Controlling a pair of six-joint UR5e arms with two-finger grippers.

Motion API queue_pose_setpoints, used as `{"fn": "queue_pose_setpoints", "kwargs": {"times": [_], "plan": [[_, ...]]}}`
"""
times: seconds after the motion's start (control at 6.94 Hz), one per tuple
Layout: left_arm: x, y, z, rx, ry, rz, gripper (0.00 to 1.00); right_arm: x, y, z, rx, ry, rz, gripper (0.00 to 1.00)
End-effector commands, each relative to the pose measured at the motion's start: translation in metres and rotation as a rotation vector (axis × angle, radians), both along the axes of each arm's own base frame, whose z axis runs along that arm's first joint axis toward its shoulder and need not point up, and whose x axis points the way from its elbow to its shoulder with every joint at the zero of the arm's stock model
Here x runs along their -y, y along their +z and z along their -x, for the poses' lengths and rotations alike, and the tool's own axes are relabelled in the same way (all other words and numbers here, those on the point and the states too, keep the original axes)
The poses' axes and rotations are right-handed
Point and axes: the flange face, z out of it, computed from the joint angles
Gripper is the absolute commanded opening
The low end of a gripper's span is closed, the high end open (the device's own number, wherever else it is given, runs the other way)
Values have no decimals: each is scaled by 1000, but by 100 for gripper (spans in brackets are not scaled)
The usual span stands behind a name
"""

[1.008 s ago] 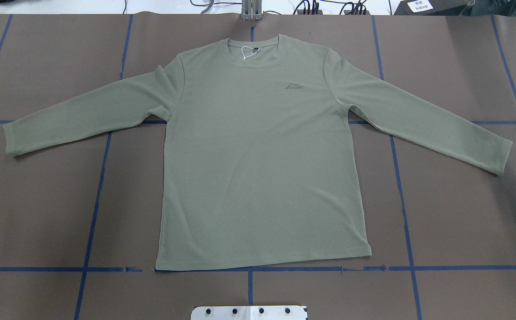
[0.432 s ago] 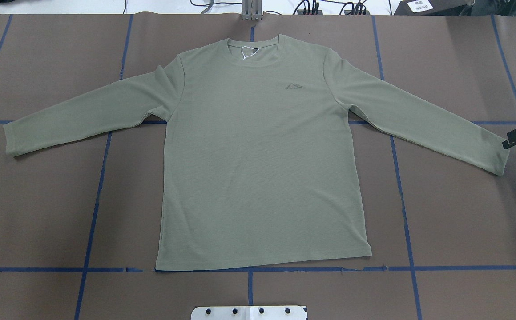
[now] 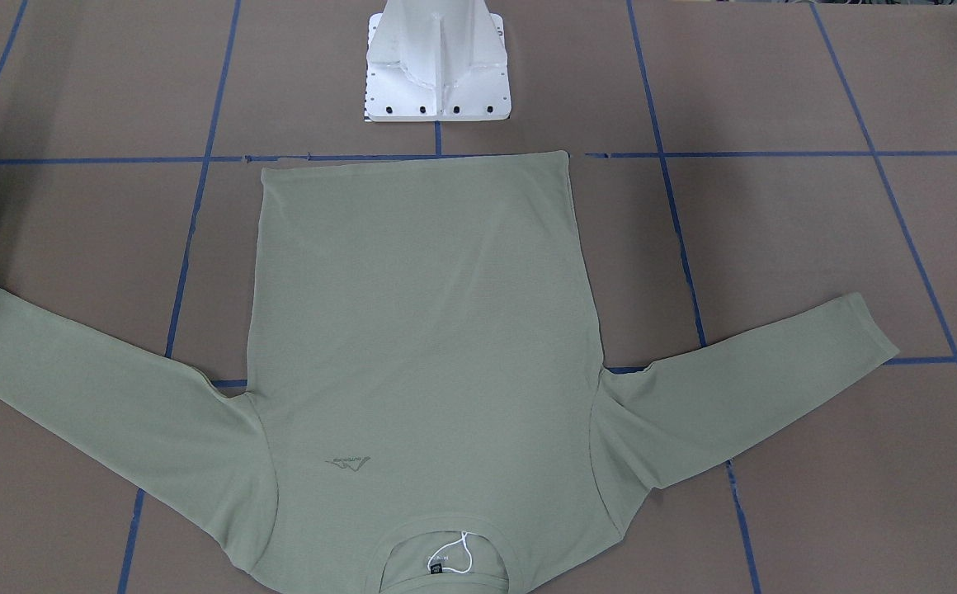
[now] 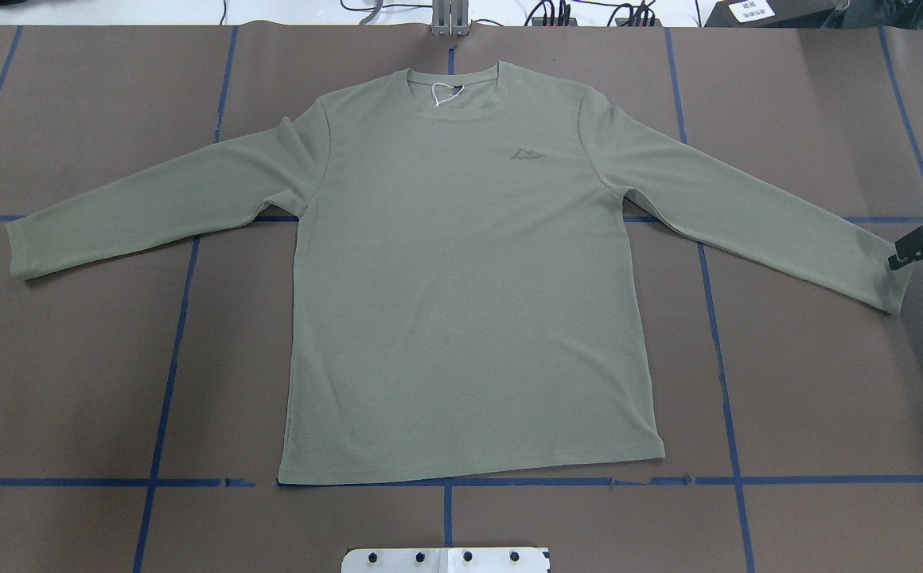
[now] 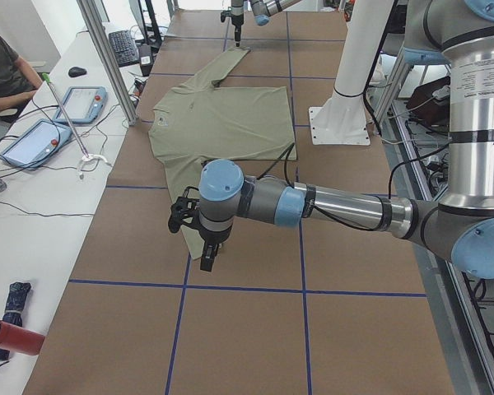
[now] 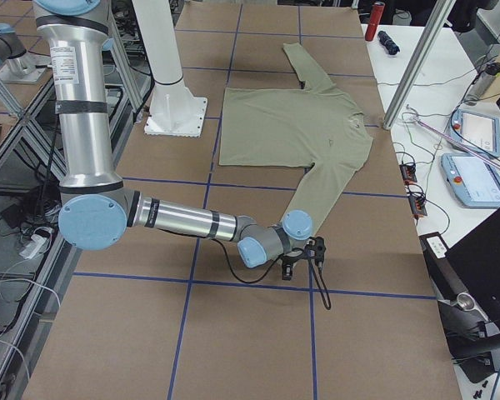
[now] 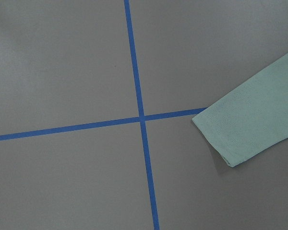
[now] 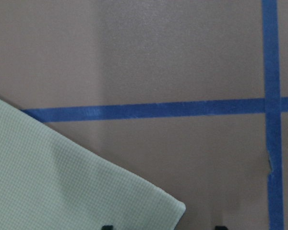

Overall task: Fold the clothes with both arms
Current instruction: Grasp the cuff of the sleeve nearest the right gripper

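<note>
The sage-green long-sleeved shirt (image 4: 469, 302) lies flat and face up on the brown table, collar away from the robot and both sleeves spread out. It also shows in the front view (image 3: 412, 313). My right gripper (image 4: 903, 256) is at the table's right edge, touching or just over the right sleeve's cuff (image 4: 887, 278). In the right wrist view its two fingertips (image 8: 105, 226) stand apart with the cuff corner (image 8: 175, 208) between them, so it is open. My left gripper (image 5: 207, 257) hangs near the left cuff (image 7: 240, 129); it is open.
The white pedestal base (image 3: 437, 74) stands at the robot's side of the table, just past the shirt's hem. Blue tape lines (image 4: 167, 350) grid the table. An operator's desk with tablets (image 5: 74, 103) and a metal post (image 5: 107, 58) run along the far edge.
My right gripper has moved in from the right edge to the right sleeve's cuff. The shirt has not moved.
</note>
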Motion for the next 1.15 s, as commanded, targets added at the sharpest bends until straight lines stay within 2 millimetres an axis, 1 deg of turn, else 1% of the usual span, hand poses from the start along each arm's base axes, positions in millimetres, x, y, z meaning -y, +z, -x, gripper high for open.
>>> {"fn": "queue_pose_setpoints", "kwargs": {"times": [0.0, 0.14, 0.58, 0.72, 0.86, 1.01], "plan": [[0, 1, 0, 0, 0, 1, 100, 1, 2, 4, -6, -3, 5, 54], [-1, 2, 0, 0, 0, 5, 100, 2, 1, 3, -4, -2, 4, 1], [-1, 3, 1, 1, -1, 7, 100, 3, -6, 4, 9, -10, -15, 0], [-1, 3, 1, 1, -1, 7, 100, 5, -14, 4, 18, -8, -26, 0], [-1, 2, 0, 0, -1, 5, 100, 5, -15, 4, 21, -9, -30, 0], [-1, 3, 0, 0, 0, 7, 100, 6, -27, 3, 33, -6, -46, 0]]}}
